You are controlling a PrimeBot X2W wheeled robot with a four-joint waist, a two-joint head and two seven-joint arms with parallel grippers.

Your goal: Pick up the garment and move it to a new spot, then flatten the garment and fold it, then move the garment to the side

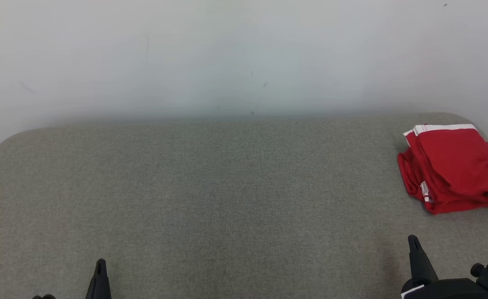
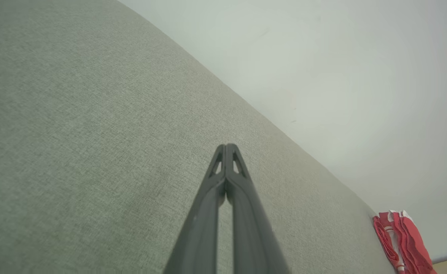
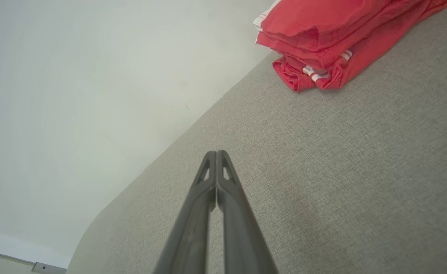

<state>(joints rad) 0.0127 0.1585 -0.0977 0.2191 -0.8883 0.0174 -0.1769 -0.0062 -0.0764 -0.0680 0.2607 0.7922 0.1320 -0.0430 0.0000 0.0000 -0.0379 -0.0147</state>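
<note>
Shut tight and empty, the left gripper sits at lower left. The right gripper at lower right is the same, fingers pressed together with nothing in them. A grey cushioned surface spreads across the lower two thirds of the head view, with a pale wall above. At the right edge, mid-height, lies the red garment, folded into a stack and partly cut off by the frame, with white trim along its top. It looks parked at the side already, so the job seems close to done. The danger is that it lies near the surface's rounded corner and a lower layer bulges out at left. A stray sweep from the nearby right gripper could snag that layer, spill the fold or push it over the edge.
</note>
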